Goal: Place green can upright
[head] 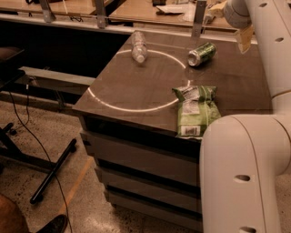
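Dark green can (201,53) lies on its side on the brown tabletop (136,88), far-right part, silver top facing front-left, w/ lighter markings along its side. It sits just at the far-right edge of the white circle (119,107) marked on the top, not upright. Nothing touches it.

Behind it, close by, a metal post (198,18) stands at the table's back edge. Gripper (213,12) is above and behind the can, near that post at the top of the view, apart from the can; it's open.

Clear plastic bottle (138,45) lies on its side on the circle's far arc, well left of the can. Flat green snack bag (195,109) lies nearer the front edge, right side, overlapping the circle line, approx. straight in front of the can.

White arm (241,173) fills the right foreground and rises along the right edge, w/ the gripper's yellowish fingers (245,38) hanging from the upper section. Drawers (136,159) sit under the top. Black cable (32,136) trails over the speckled floor (91,205) at left.
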Motion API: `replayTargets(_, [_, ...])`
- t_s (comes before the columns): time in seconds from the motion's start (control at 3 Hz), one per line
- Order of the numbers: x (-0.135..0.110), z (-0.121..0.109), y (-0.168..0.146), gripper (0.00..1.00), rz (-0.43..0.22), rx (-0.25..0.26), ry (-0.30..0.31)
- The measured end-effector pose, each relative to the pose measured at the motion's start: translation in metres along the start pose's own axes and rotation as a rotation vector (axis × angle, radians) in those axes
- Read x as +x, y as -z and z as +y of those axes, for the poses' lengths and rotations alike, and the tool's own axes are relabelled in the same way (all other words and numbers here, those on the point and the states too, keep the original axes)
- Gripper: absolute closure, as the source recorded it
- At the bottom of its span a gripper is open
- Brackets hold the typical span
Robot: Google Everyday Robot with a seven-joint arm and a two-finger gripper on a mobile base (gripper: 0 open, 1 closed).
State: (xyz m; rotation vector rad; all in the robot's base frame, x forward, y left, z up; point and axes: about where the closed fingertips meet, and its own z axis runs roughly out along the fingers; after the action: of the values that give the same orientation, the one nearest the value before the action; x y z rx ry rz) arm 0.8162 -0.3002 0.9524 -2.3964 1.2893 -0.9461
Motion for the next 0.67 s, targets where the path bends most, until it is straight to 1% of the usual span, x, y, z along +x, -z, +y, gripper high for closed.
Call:
replayTargets(0.33, [-0.0084, -0.0096, 0.0012, 0.0, -0.078, 0.104, -0.029])
replayTargets(0.67, [-0.0119, -0.0189, 0.0016, 0.0, -0.104, 0.163, -0.034])
